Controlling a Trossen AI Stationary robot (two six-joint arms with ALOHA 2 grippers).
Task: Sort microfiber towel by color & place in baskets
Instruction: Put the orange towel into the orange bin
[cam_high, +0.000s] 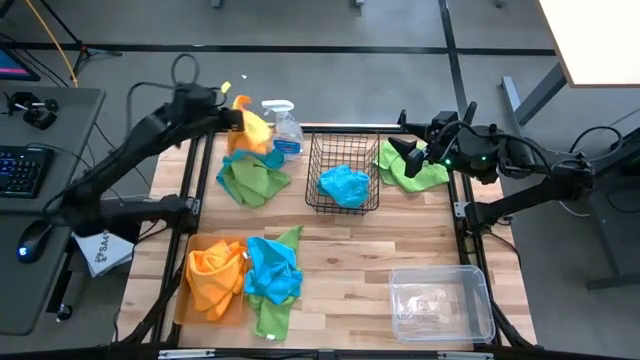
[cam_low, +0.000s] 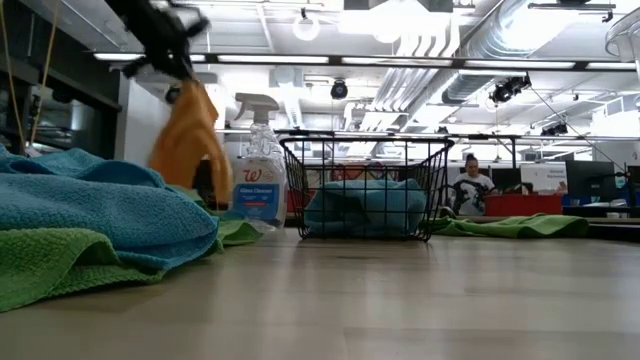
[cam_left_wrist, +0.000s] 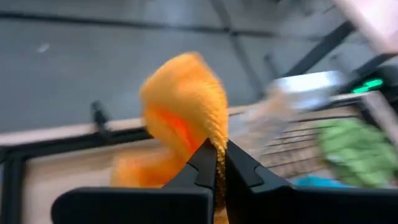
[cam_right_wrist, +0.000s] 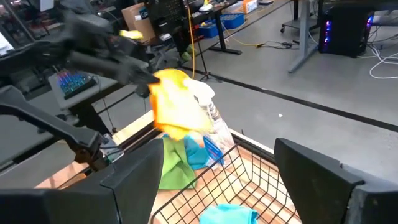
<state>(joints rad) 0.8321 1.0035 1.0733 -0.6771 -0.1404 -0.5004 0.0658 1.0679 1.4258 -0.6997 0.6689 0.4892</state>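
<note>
- Carrying looks like the current step: the flat orange-brown tray sits well away from the left gripper, so swing wide.
- Small orange microfiber towel dangles, pinched tight in it.
- Right gripper idles, fingers apart, over black wire-mesh square basket.

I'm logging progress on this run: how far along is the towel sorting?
Partly done. A blue towel lies in the wire basket, and an orange towel lies on the tray. The left gripper is shut on an orange cloth, lifted. Green towels remain on the table and the clear tub holds none. The right gripper waits open.
</note>
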